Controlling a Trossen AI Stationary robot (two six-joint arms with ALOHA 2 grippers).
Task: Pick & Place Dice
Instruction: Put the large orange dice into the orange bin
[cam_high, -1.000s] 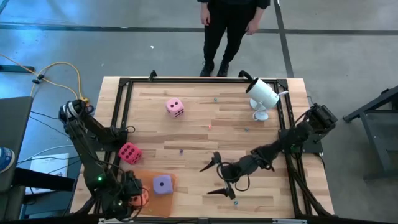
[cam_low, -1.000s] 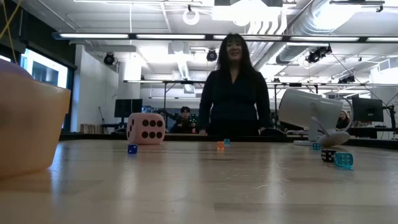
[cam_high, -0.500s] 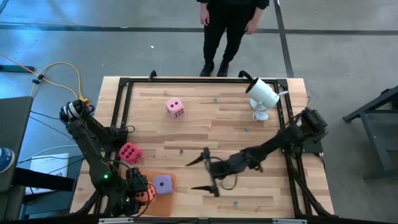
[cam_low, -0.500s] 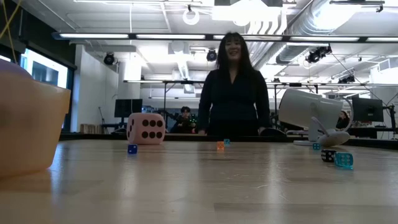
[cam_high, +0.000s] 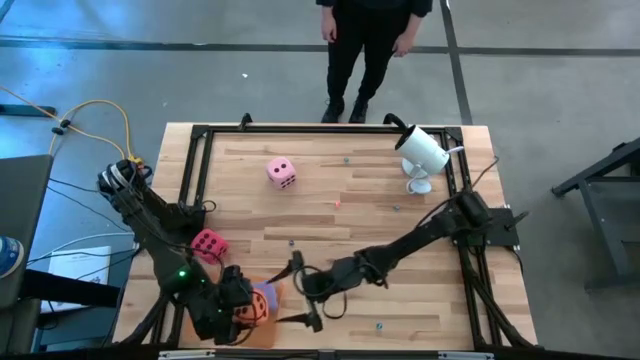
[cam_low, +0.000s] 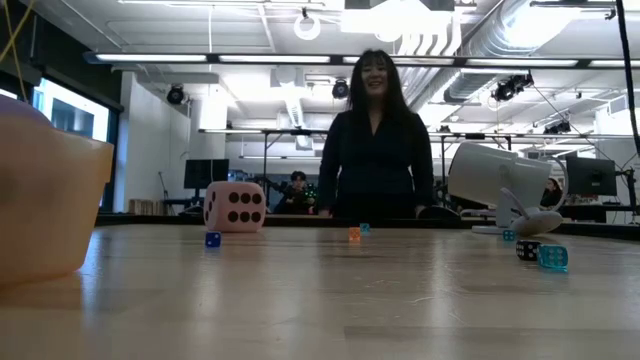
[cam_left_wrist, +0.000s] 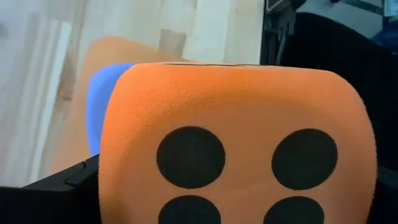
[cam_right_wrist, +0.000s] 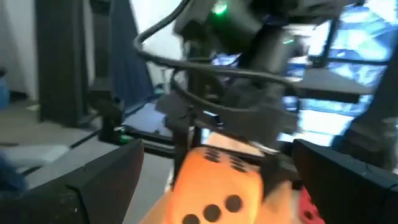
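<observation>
Orange foam fills the left wrist view: the orange die (cam_left_wrist: 236, 143) sits between the left gripper's (cam_high: 243, 310) fingers, which stand wide around it at the near left corner of the surface (cam_high: 340, 180), over the orange tray (cam_high: 265, 335). Just beside it on the tray lies the purple die (cam_high: 266, 297). The right gripper (cam_high: 303, 292) reaches across from the right edge, its fingers spread wide and holding nothing, just beside the purple die. The magenta die (cam_high: 208, 243) lies near the left edge, well apart from the light pink die (cam_high: 281, 172) toward the far side. A white lamp (cam_high: 422, 152) stands at the far right corner. A person (cam_high: 372, 50) stands beyond the far edge.
</observation>
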